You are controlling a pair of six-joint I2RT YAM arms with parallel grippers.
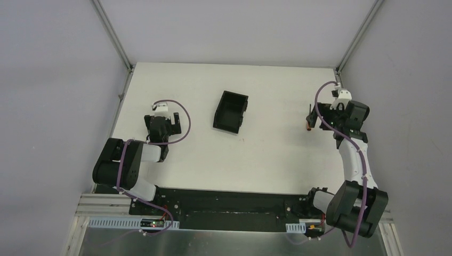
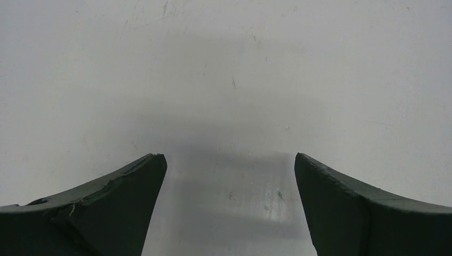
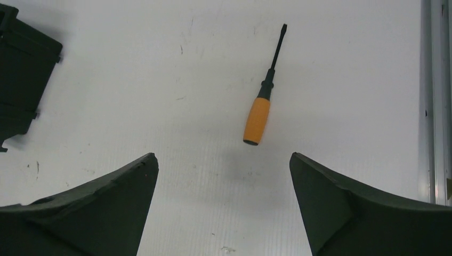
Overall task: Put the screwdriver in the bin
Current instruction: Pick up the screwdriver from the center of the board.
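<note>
The screwdriver (image 3: 258,115), with a short orange handle and a thin black shaft, lies flat on the white table, its tip pointing away from me. My right gripper (image 3: 224,160) hovers just short of the handle's butt end, open, with nothing between its fingers. From above, the screwdriver (image 1: 309,121) lies at the table's right side, just left of the right gripper (image 1: 321,121). The black bin (image 1: 230,112) stands open-topped near the middle of the table; its corner shows as the bin (image 3: 21,74) at the right wrist view's left edge. My left gripper (image 2: 230,158) is open over bare table.
An aluminium frame rail (image 3: 434,96) runs along the table's right edge, close to the screwdriver. Grey walls enclose the table on three sides. In the top view the left gripper (image 1: 161,124) rests at the left side, well away from the bin.
</note>
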